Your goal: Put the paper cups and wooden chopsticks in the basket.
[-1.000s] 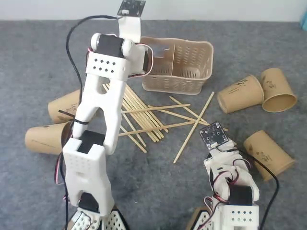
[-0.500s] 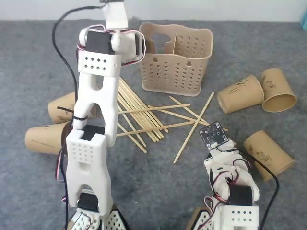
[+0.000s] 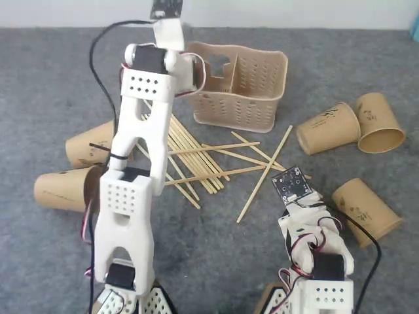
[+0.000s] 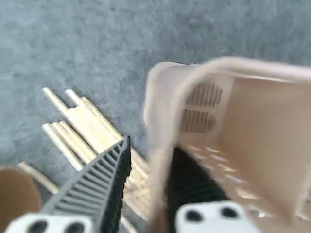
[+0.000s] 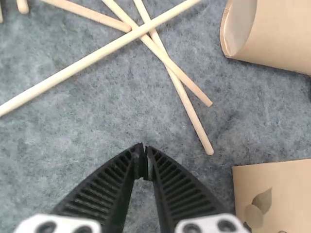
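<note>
The beige plastic basket point(image 3: 245, 88) sits tilted at the back of the grey carpet. My left gripper point(image 4: 151, 148) is shut on its left wall point(image 4: 160, 111), one finger outside and one inside. A bundle of wooden chopsticks point(image 3: 186, 154) lies in front of the basket, with loose ones point(image 3: 265, 173) to its right. Paper cups lie on their sides, two at the left point(image 3: 88, 145) point(image 3: 60, 188) and three at the right point(image 3: 327, 129) point(image 3: 378, 122) point(image 3: 365, 209). My right gripper point(image 5: 144, 160) is shut and empty, low over the carpet near crossed chopsticks point(image 5: 160, 53) and a cup point(image 5: 272, 34).
The left arm point(image 3: 141, 131) stretches over the chopstick bundle and the left cups. The right arm's base point(image 3: 317, 275) stands at the front right. A second cup point(image 5: 277, 194) lies close beside the right gripper. Bare carpet lies between the two arms.
The basket has rocked in my left gripper: it stood more upright half a second ago and now tilts again. The left arm has shifted slightly right. The right arm has not moved.
</note>
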You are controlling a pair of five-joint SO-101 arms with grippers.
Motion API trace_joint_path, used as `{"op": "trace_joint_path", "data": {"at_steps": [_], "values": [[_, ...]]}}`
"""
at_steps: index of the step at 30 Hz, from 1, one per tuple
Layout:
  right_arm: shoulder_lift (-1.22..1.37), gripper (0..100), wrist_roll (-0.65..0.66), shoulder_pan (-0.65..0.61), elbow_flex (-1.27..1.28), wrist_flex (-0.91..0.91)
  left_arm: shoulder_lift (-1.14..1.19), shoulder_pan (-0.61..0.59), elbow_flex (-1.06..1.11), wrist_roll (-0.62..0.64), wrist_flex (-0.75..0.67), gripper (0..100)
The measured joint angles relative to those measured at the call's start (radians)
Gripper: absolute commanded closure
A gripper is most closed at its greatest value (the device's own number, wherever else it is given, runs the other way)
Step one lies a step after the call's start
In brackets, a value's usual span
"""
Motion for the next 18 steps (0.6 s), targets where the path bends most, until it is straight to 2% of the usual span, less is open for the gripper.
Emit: {"op": "trace_joint_path", "data": {"at_steps": [8, 18], "values": [[0.0, 99.0, 0.0, 0.0, 0.0, 0.0, 0.003, 0.055, -0.003, -0.012, 0.0, 99], [0.0, 99.0, 0.0, 0.0, 0.0, 0.0, -0.252, 0.1, 0.428, -0.046, 0.0, 99]]}}
